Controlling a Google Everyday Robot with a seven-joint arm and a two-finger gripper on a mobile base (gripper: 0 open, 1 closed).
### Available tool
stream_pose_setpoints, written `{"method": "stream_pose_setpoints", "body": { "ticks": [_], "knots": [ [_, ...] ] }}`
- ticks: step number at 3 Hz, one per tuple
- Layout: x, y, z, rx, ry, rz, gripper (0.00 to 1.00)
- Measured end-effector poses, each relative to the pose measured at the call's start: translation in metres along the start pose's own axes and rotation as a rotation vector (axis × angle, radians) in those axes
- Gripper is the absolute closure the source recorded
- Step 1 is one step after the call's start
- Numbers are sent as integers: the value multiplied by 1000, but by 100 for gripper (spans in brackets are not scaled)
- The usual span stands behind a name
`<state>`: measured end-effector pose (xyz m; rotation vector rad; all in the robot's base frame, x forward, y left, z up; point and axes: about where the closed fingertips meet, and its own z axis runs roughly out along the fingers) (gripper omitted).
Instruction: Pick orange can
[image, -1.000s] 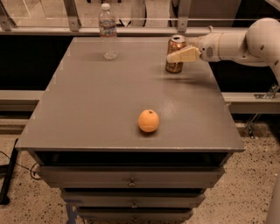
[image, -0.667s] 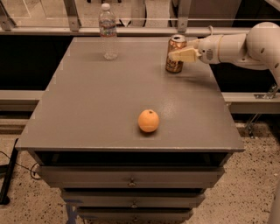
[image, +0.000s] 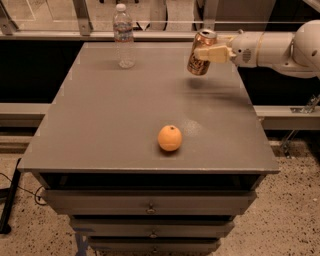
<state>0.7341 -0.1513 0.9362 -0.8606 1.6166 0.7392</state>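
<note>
The orange can (image: 200, 54) is a slim copper-orange drink can with pale lettering and a silvery top. It hangs tilted above the far right part of the grey table (image: 125, 125), clear of the surface, with a faint shadow under it. My gripper (image: 206, 52) reaches in from the right on a white arm and is shut on the can's upper half.
A clear plastic water bottle (image: 123, 36) stands upright at the table's far left-centre. A round orange fruit (image: 170, 138) lies near the front edge. Drawers sit below the tabletop. A railing and glass run behind the table.
The can stood on the table with the gripper around it; now it is lifted off the surface and tilted, still in the gripper.
</note>
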Motion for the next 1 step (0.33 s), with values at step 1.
{"method": "stream_pose_setpoints", "body": {
  "ticks": [1],
  "knots": [
    [-42, 27, -22, -75, -47, 10, 100]
  ]
}}
